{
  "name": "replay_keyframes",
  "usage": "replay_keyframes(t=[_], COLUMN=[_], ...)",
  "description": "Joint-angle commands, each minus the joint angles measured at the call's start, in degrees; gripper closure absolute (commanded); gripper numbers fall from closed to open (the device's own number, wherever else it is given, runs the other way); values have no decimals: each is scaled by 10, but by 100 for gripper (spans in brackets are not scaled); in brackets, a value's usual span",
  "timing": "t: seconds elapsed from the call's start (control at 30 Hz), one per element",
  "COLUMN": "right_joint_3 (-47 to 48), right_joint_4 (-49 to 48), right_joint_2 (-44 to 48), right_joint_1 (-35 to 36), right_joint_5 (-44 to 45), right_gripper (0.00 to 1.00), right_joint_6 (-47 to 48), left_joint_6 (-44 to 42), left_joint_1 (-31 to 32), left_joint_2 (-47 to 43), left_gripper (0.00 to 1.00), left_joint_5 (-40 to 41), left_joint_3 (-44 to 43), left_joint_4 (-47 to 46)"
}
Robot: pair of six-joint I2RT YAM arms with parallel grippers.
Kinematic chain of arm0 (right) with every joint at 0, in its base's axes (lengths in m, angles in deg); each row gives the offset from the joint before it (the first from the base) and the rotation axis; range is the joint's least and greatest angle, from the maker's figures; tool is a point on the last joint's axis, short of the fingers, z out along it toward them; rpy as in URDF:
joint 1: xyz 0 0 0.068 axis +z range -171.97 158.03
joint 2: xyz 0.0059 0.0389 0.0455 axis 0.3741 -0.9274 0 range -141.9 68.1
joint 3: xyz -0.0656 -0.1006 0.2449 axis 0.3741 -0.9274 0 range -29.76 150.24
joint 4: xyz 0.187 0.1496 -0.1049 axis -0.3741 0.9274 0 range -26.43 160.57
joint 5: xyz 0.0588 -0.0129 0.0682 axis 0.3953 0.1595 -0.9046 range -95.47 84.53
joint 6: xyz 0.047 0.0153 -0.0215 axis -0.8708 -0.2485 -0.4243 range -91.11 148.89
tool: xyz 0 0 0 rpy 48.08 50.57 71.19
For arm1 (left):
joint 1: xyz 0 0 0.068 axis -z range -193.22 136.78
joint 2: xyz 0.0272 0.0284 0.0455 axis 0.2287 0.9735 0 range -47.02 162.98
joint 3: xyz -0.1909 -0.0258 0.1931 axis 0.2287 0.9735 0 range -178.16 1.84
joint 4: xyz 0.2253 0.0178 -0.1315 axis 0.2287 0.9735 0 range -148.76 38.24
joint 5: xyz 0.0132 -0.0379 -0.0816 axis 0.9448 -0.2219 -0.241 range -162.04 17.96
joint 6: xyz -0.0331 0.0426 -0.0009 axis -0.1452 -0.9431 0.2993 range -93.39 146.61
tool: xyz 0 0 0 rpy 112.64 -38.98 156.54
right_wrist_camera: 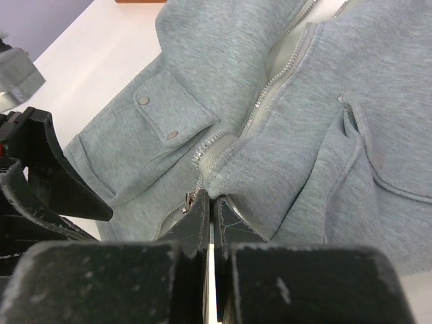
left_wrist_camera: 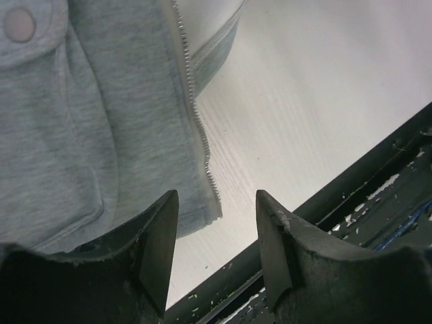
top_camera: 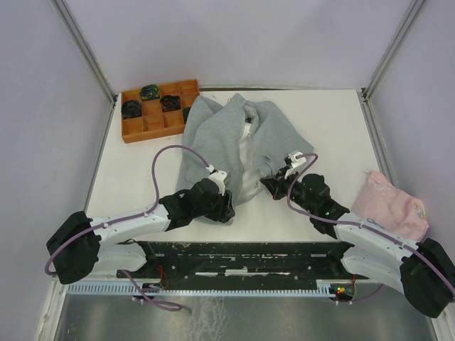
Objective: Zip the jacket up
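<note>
The light grey jacket point(top_camera: 234, 138) lies unzipped in the middle of the white table, its white lining showing along the front opening. My right gripper point(top_camera: 271, 186) is shut on the jacket's lower front edge point(right_wrist_camera: 270, 182), right beside the metal zipper slider point(right_wrist_camera: 191, 200); the fingertips point(right_wrist_camera: 202, 212) are pressed together on the cloth. My left gripper point(top_camera: 226, 207) is open and empty at the jacket's near hem. In the left wrist view the jacket's left panel point(left_wrist_camera: 101, 135) with its zipper teeth point(left_wrist_camera: 196, 115) ends just above the gap between the open fingers point(left_wrist_camera: 158, 236).
An orange compartment tray point(top_camera: 136, 130) with dark items stands at the back left, touching the jacket's hood side. A pale pink cloth point(top_camera: 391, 202) lies at the right edge. The black base plate point(top_camera: 242, 257) runs along the near table edge.
</note>
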Motion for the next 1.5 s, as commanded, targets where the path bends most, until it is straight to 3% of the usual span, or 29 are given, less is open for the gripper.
replay_keyframes(t=[0.0, 0.27, 0.57, 1.27, 1.37, 1.47], right_joint_3=[-3, -8, -12, 5, 9, 10], right_joint_4=[-55, -58, -54, -17, -15, -14], right_joint_2=[18, 14, 14, 1, -6, -11], right_joint_1=[-2, -3, -4, -7, -8, -8], right_joint_5=[-6, -3, -4, 5, 5, 4], right_gripper=[100, 100, 100, 100, 100, 100], right_joint_6=[14, 10, 7, 10, 8, 6], left_joint_6=[35, 23, 23, 43, 53, 65], left_joint_1=[3, 19, 36, 43, 43, 44], left_joint_2=[12, 99, 193, 351, 365, 383], left_gripper=[43, 44, 44, 39, 42, 57], left_joint_5=[40, 80, 119, 86, 94, 99], left_joint_3=[-35, -119, -179, -180, -166, -151], left_joint_4=[67, 178, 243, 234, 224, 210])
